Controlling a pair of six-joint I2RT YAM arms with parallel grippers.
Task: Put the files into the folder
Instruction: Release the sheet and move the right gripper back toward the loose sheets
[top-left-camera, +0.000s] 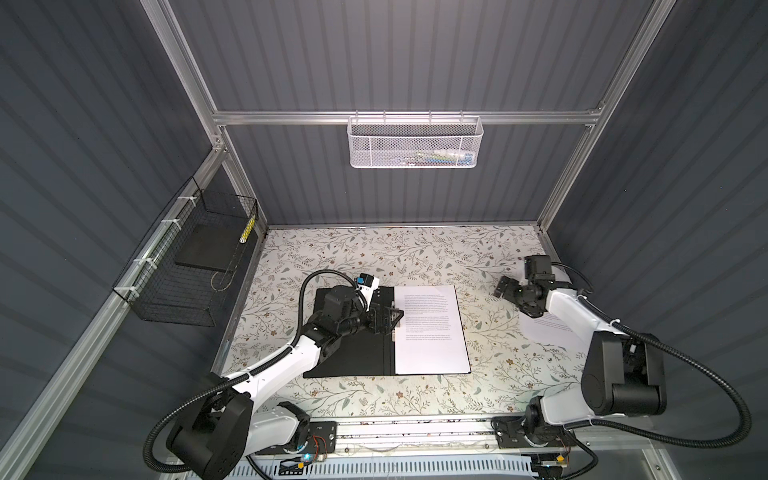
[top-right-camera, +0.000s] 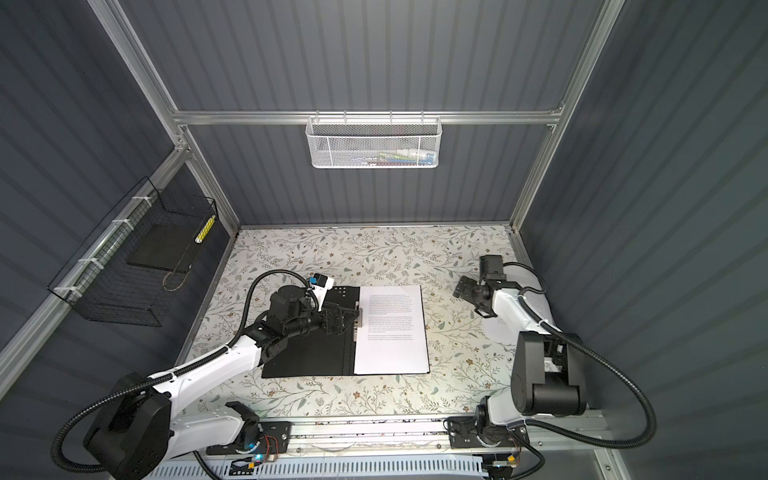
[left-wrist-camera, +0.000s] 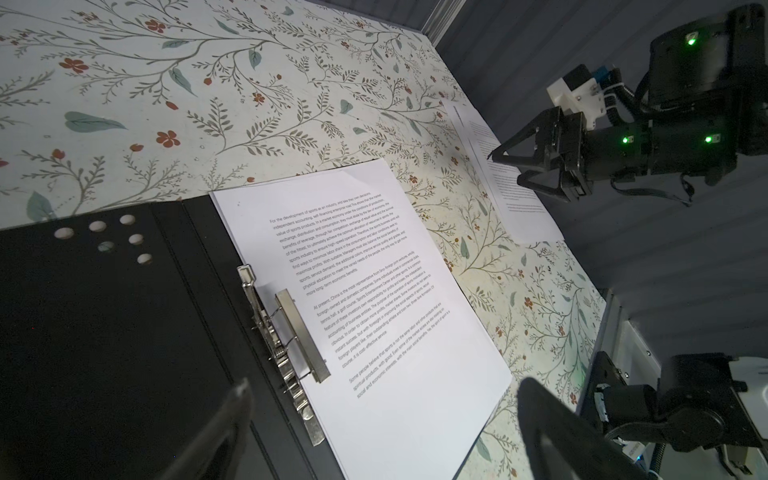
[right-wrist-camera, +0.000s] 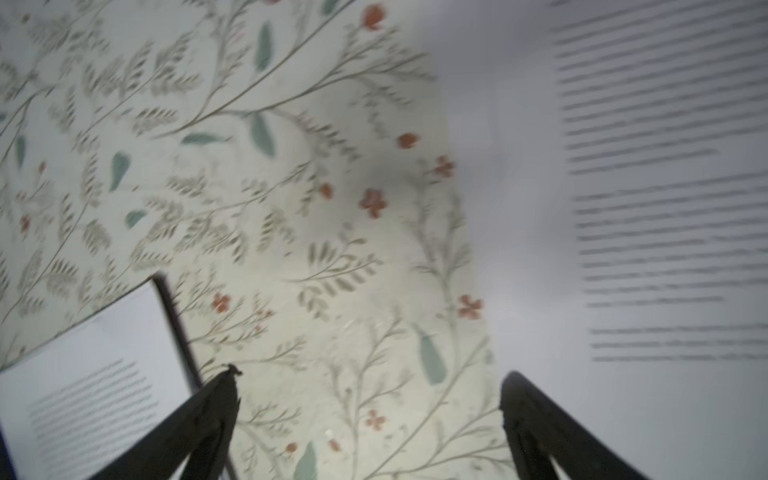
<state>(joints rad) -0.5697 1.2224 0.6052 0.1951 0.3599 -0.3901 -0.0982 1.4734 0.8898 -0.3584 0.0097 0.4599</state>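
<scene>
Files (top-left-camera: 432, 328) are thin, limp and slick: one lies on the open folder's (top-left-camera: 353, 357) right half beside the metal clip (left-wrist-camera: 301, 336), and a loose sheet (top-left-camera: 557, 332) lies flat on the table (top-left-camera: 374, 257) under your right arm, so pinch its free edge. Left gripper (top-left-camera: 395, 318) and right gripper (left-wrist-camera: 505, 168) both gape wide, empty.

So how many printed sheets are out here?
2 show: a sheet in the open folder, on its right half beside the clip; a loose sheet on the table further right. More may lie stacked under either.
</scene>
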